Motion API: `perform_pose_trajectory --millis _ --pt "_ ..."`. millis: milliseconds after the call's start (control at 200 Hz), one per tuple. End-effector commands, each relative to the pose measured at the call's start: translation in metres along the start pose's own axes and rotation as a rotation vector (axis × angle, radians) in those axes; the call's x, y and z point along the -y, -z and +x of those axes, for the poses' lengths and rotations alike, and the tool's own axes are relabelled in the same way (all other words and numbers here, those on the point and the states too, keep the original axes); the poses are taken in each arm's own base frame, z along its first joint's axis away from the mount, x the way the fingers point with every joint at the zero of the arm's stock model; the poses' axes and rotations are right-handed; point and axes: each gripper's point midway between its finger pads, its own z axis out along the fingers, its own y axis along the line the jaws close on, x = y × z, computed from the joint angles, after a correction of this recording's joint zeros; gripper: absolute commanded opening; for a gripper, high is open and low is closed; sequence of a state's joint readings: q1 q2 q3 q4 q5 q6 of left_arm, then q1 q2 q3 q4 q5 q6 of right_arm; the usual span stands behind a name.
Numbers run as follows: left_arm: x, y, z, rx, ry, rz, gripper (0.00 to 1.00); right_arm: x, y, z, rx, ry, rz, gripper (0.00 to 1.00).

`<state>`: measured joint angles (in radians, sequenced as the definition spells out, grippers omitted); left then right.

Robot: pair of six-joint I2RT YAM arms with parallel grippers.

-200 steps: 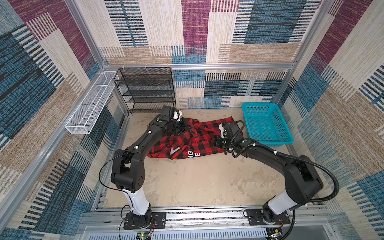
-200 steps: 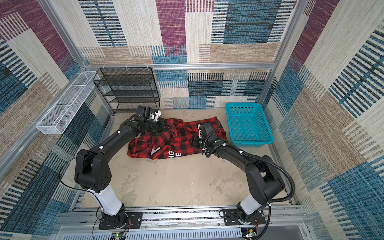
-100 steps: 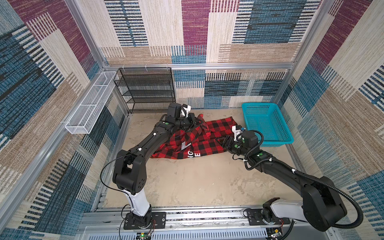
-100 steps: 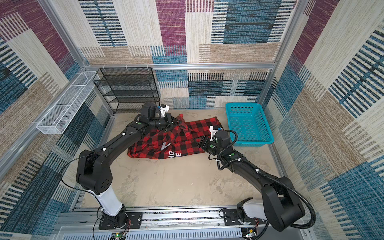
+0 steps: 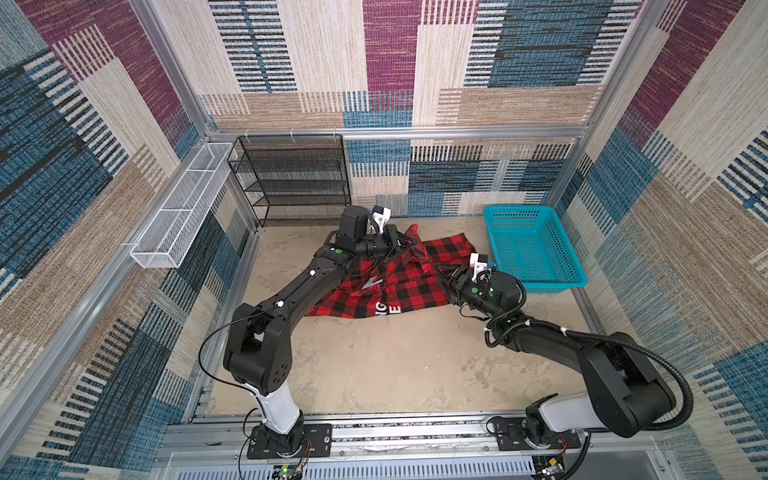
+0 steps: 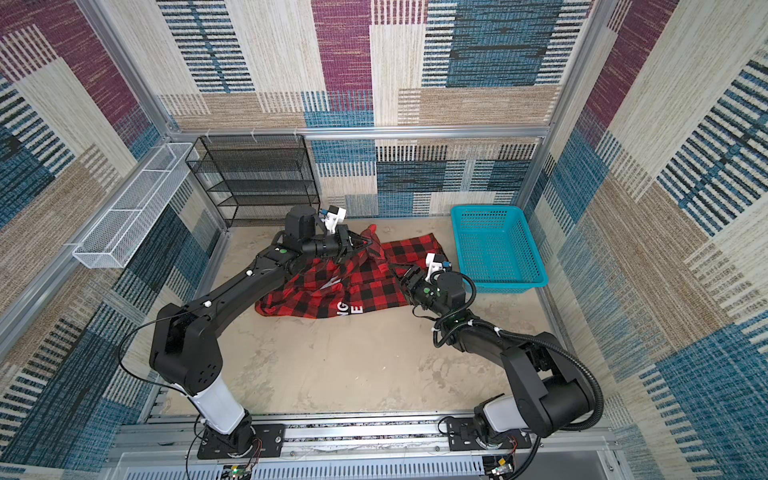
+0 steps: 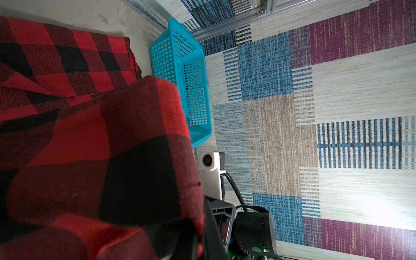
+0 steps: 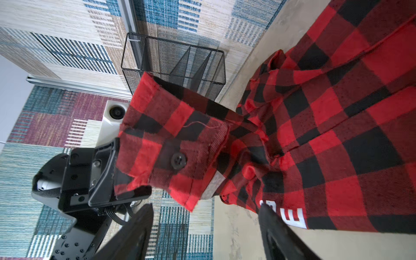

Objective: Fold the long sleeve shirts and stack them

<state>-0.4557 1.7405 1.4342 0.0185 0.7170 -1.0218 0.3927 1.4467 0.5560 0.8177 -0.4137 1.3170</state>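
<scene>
Buffalo-check flannel shirt [image 5: 399,286] [image 6: 370,286] lies crumpled on the far middle of the beige surface [image 5: 395,365], its white lettering [image 5: 388,308] at the near hem. We see the left arm stretched out long and low from its base. Its forearm crosses the shirt's left part, and its wrist is raised over the far edge. The left gripper [image 5: 409,243] [image 6: 366,242] is clamped on the sleeve cuff [image 8: 171,146]. The right wrist view shows that cuff, with its black button [image 8: 178,160], held up clear of the surface. In the left wrist view the lifted cloth fills much of the left half and partly hides the fingers.

The right arm bends at the elbow, with its forearm low. The right gripper [image 5: 446,277] [image 6: 405,276] [image 8: 206,234] sits just beside the shirt's right edge, jaws spread wide with nothing between them.

A teal plastic basket [image 5: 498,245] stands right of the shirt, near the right gripper. A black mesh rack [image 5: 291,178] stands against the back wall behind the left gripper. A white wire basket [image 5: 183,208] hangs on the left wall, well apart from the shirt.
</scene>
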Motion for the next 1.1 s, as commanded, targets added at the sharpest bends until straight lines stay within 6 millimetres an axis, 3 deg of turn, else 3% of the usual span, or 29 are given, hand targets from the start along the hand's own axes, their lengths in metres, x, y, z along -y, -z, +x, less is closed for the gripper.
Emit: perform_pose_trajectory --millis 0,391,526,701,906,961,1097 --pt "0.015 0.001 0.002 0.003 -0.029 0.048 0.0 -0.035 -0.004 -0.004 -0.003 -0.045 -0.168 0.78" --pt "0.013 -0.006 0.022 -0.018 -0.031 0.064 0.0 -0.043 -0.032 -0.015 -0.017 -0.099 -0.239 0.75" --pt "0.011 -0.006 0.025 -0.018 -0.031 0.063 0.0 -0.041 -0.036 -0.016 -0.02 -0.102 -0.234 0.61" --pt "0.008 -0.004 0.028 -0.021 -0.041 0.053 0.0 -0.039 -0.038 -0.014 -0.031 -0.087 -0.212 0.33" --pt "0.0 -0.004 0.031 -0.036 -0.058 0.02 0.0 -0.037 -0.044 -0.016 -0.057 0.083 -0.035 0.18" --pt "-0.007 -0.005 0.033 -0.042 -0.058 0.0 0.06 -0.044 -0.044 -0.026 -0.034 0.197 0.037 0.16" --pt "-0.031 -0.011 0.038 -0.062 -0.054 -0.064 0.23 -0.04 -0.038 -0.049 -0.012 0.407 0.271 0.14"
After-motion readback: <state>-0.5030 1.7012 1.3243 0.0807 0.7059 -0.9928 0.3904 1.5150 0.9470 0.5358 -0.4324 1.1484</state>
